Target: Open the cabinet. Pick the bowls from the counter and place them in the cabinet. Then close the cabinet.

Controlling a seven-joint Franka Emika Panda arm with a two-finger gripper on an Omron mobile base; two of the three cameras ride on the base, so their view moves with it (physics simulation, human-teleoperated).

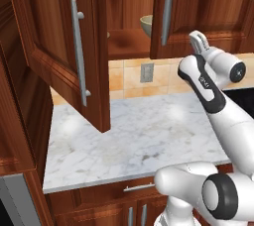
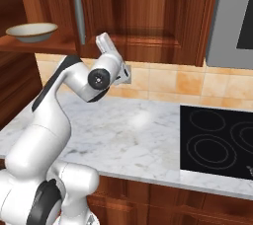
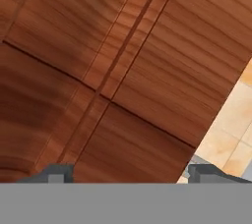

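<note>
The cabinet's left door [image 1: 59, 46] is swung wide open over the counter [image 1: 139, 136]. Its right door [image 1: 198, 7] with the long silver handle [image 1: 167, 7] looks closed. On the wooden shelf inside sits a bowl [image 1: 146, 24] with a tan rim, partly hidden by the right door; another is seen from the side in the right base view [image 2: 32, 31]. My gripper [image 1: 198, 41] points upward at the lower edge of the right door [image 2: 148, 17]. In the hand view its fingertips [image 3: 56, 174] stand wide apart, open, with nothing between them and the door panel [image 3: 123, 70] close ahead.
The open left door overhangs the left part of the marble counter [image 2: 138, 125]. A wall outlet [image 1: 147, 72] sits in the tan tile backsplash. A black stovetop [image 2: 217, 140] lies to the right, with a grey appliance [image 2: 232, 17] above it.
</note>
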